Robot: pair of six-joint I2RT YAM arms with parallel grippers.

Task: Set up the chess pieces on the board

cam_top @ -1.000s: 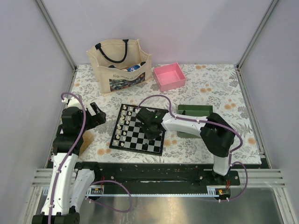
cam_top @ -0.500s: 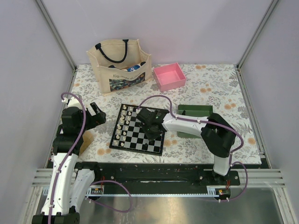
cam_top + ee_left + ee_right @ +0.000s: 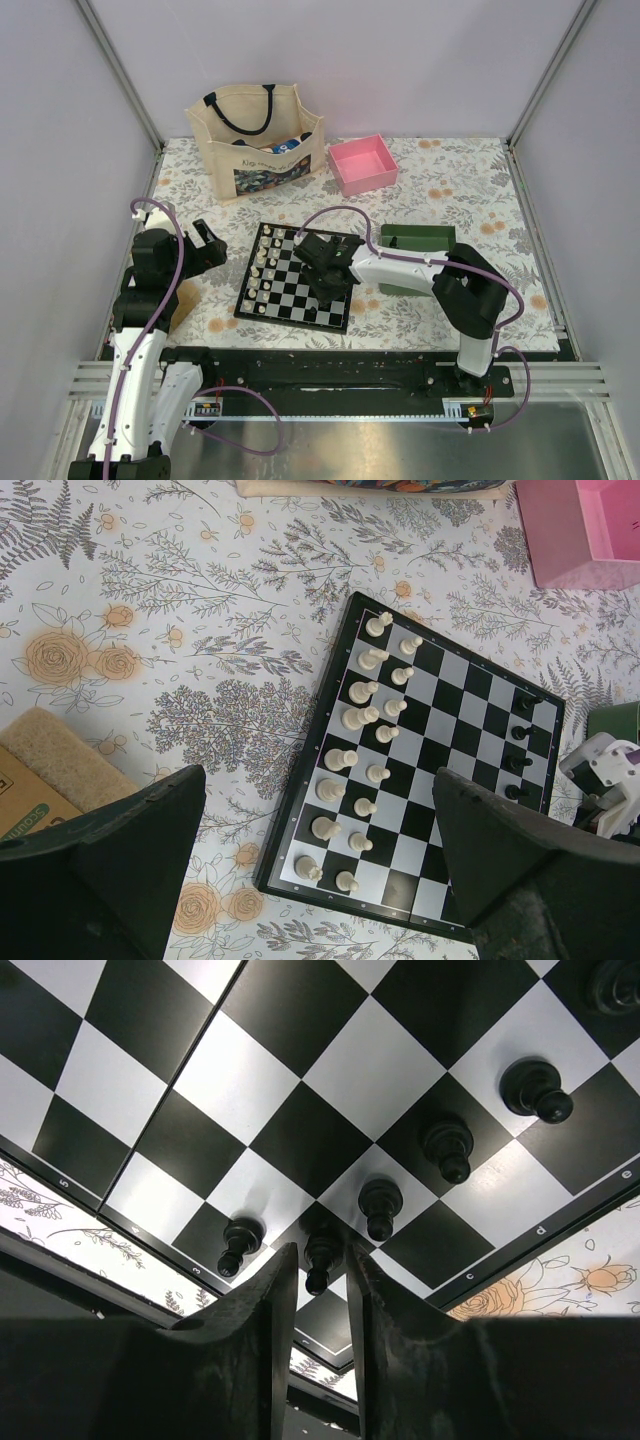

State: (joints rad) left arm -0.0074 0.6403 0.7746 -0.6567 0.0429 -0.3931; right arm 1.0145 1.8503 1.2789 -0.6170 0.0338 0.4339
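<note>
The board (image 3: 310,1130) has a smooth, glossy, mirror-like face, the black chess pieces (image 3: 535,1090) look like shiny moulded plastic, the flowered tablecloth (image 3: 200,610) is matt, the bag (image 3: 255,140) coarse woven cloth, the pink box (image 3: 368,181) matt plastic.

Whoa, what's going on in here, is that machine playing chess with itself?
Not playing, just laying the pieces out. The right gripper is low over the right edge of the chessboard. Its fingers stand on either side of a small black piece, in line with other black pieces. Whether it is gripping that piece or has let go is hard to tell. The cream-white pieces stand in two rows on the opposite side. The left gripper hangs open left of the board, holding nothing.
</note>
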